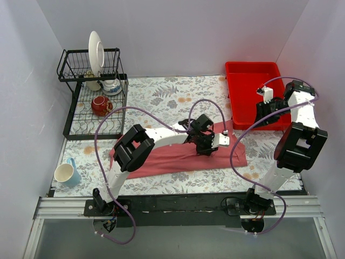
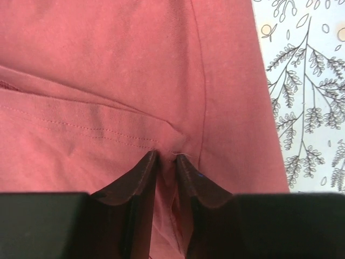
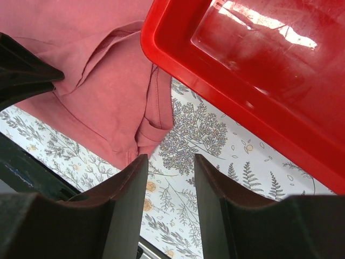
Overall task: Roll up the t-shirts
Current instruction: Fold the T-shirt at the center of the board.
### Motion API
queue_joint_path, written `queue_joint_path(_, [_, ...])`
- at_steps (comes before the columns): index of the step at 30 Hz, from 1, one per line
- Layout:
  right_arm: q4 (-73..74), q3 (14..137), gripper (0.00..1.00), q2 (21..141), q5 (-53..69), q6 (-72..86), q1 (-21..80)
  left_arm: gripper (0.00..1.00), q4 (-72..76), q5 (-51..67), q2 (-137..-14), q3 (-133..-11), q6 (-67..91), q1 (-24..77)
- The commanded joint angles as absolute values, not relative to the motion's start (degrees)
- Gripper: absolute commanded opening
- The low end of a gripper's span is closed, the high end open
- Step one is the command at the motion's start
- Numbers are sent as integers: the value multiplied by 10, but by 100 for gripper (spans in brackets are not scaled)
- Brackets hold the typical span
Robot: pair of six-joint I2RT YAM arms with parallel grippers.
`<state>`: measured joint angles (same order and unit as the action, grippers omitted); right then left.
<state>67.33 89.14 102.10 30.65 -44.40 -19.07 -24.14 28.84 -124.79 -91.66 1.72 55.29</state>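
The dusty-red t-shirt [image 1: 178, 159] lies folded in a long strip across the middle of the patterned cloth. My left gripper [image 1: 204, 144] is over its right part and is shut on a pinched fold of the t-shirt [image 2: 173, 141], with fabric bunched between the jaws. My right gripper [image 1: 266, 116] is open and empty, held above the table near the front left edge of the red tray [image 1: 253, 94]. In the right wrist view the t-shirt's right end [image 3: 108, 81] lies left of the open fingers [image 3: 129, 178].
A red plastic tray [image 3: 242, 70] stands at the back right. A black dish rack [image 1: 94, 102] with a white plate, a red bowl and a teapot stands at the back left. A blue and white mug [image 1: 67, 172] sits at the front left.
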Motion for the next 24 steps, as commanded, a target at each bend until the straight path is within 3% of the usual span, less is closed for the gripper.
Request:
queue_joint_path(1, [673,910,48,1027,327,-431,-195,18,-235,279,-1238,-936,18,549])
queue_joint_path(8, [674,932,48,1042,335,-417,-196,11,-229,272,-1213,-955,57,524])
queue_joint_path(13, [671,936,48,1049,335,-411,-196,0,-214,265,-1198,-953,113,494])
queue_joint_path(24, [668,932,48,1049,336,-407,-196,0,-144,262,-1164,-880,285,445])
